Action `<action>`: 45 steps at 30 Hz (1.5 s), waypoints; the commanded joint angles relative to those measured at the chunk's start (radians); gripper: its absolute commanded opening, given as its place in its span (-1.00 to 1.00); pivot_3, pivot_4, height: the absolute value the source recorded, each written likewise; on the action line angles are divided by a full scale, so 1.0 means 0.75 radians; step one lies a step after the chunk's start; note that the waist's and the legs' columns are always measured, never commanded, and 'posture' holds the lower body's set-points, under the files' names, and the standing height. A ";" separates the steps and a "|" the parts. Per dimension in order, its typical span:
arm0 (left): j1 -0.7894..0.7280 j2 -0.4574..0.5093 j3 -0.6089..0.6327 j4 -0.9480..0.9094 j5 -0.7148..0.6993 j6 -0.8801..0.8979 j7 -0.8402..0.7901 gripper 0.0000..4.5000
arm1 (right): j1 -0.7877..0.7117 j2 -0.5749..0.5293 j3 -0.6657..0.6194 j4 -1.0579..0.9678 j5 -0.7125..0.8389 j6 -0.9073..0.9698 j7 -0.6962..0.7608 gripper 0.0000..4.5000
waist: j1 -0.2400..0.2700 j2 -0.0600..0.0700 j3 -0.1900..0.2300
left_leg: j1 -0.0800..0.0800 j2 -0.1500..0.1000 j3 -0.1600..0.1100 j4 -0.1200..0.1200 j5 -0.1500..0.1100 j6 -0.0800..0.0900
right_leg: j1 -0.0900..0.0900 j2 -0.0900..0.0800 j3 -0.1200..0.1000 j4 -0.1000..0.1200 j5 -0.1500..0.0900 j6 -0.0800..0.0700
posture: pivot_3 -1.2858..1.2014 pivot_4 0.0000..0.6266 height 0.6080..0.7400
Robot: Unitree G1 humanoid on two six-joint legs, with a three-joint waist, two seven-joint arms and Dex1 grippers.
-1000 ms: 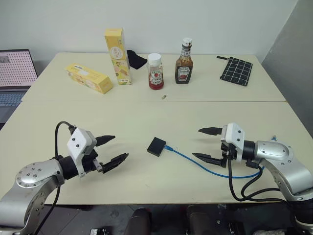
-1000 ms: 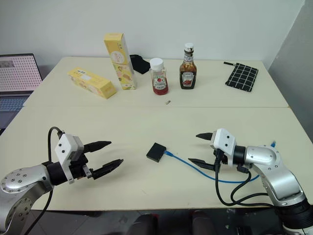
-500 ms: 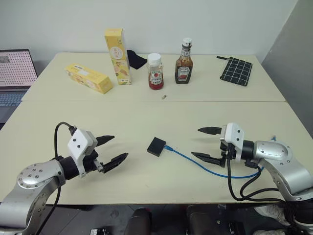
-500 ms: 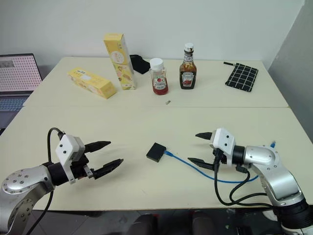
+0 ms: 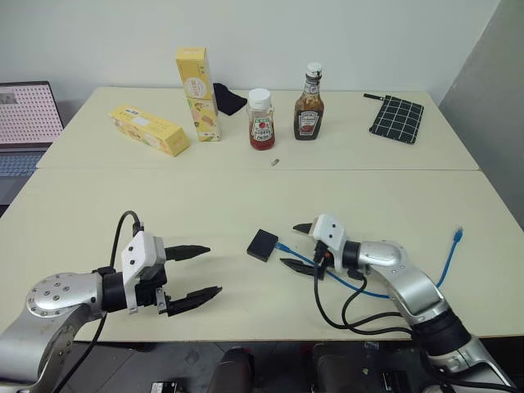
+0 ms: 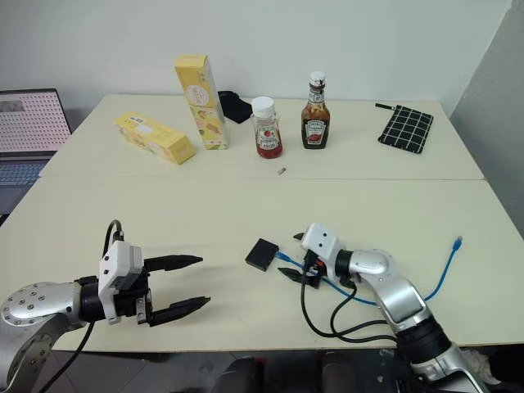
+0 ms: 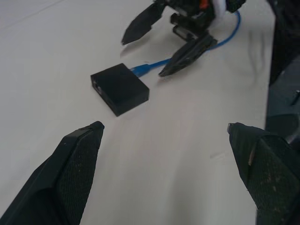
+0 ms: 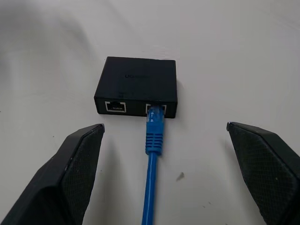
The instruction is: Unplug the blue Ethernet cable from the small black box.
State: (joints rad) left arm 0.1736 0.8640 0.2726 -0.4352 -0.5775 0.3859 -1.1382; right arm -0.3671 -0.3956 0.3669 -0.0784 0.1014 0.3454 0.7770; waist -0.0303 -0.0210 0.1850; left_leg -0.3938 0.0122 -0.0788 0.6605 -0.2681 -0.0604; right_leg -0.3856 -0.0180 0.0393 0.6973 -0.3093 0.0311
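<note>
The right gripper (image 8: pixel 161 176), wide open, points straight along the blue Ethernet cable (image 8: pixel 152 164) toward its plug in the small black box (image 8: pixel 137 86) mid-table, closer than the open left gripper (image 5: pixel 195 272).

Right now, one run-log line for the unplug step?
cable: plugged into box | right tool: open, straddling plug, no contact | left tool: open, short of box | unplug: not yet done

The small black box (image 8: pixel 137 86), flat and matte with two ports in one edge, lies on the table with the blue Ethernet cable (image 8: pixel 153 140) plugged into one port, its cord trailing away across the tabletop.
</note>
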 commanded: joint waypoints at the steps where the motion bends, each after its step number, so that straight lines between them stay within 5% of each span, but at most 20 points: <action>1: -0.015 0.018 0.003 -0.019 -0.008 -0.025 -0.027 1.00 | -0.020 0.026 0.009 0.016 -0.020 -0.023 -0.004 0.97 | -0.001 0.000 0.000 | 0.000 0.000 0.000 0.000 0.000 0.000 | 0.000 0.000 0.000 0.000 0.000 0.000 | 0.03 -0.52 1.00; 6: -0.024 0.017 -0.008 -0.004 0.005 -0.032 -0.038 1.00 | -0.042 0.061 0.023 0.054 -0.049 0.004 -0.024 0.72 | -0.003 0.000 0.000 | 0.000 0.000 0.000 0.000 0.000 0.000 | -0.001 0.001 0.000 0.000 0.000 0.000 | 0.03 -0.52 1.00; 22: -0.064 0.023 -0.042 0.083 0.033 -0.026 -0.068 1.00 | -0.070 0.006 0.056 0.042 -0.113 -0.048 0.031 -0.93 | -0.002 0.000 0.000 | 0.001 0.000 0.000 0.000 0.000 0.000 | 0.000 0.001 0.000 0.001 0.000 0.000 | 0.03 -0.52 1.00; 28: -0.139 -0.023 -0.041 0.089 -0.015 0.073 0.008 1.00 | -0.130 -0.070 0.046 0.029 -0.197 -0.269 0.055 -0.93 | -0.002 0.001 0.000 | 0.001 0.000 0.000 0.000 0.000 0.000 | 0.000 0.001 0.000 0.001 0.000 0.000 | 0.03 -0.52 1.00; 35: -0.297 -0.182 0.020 0.125 -0.354 0.397 0.205 1.00 | -0.274 -0.081 0.039 0.120 -0.330 -0.887 -0.045 -0.93 | -0.006 0.000 0.000 | -0.001 0.000 -0.001 0.000 0.000 0.000 | -0.002 0.001 0.000 0.001 0.000 0.000 | 0.03 -0.52 1.00; 45: -0.388 -0.202 0.005 0.120 -0.517 0.567 0.266 1.00 | -0.325 -0.045 0.050 0.193 -0.383 -1.213 -0.070 -0.93 | -0.004 0.000 0.000 | -0.001 0.001 -0.001 0.001 0.000 0.000 | -0.002 0.000 0.000 0.001 0.000 0.000 | 0.03 -0.52 1.00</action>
State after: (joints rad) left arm -0.1044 0.7061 0.2612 -0.3267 -0.9275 0.8005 -0.9300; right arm -0.5815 -0.4346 0.4169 0.0777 -0.1833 -0.5222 0.7380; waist -0.0332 -0.0210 0.1850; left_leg -0.3942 0.0131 -0.0797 0.6610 -0.2679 -0.0606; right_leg -0.3867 -0.0182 0.0394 0.6983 -0.3091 0.0311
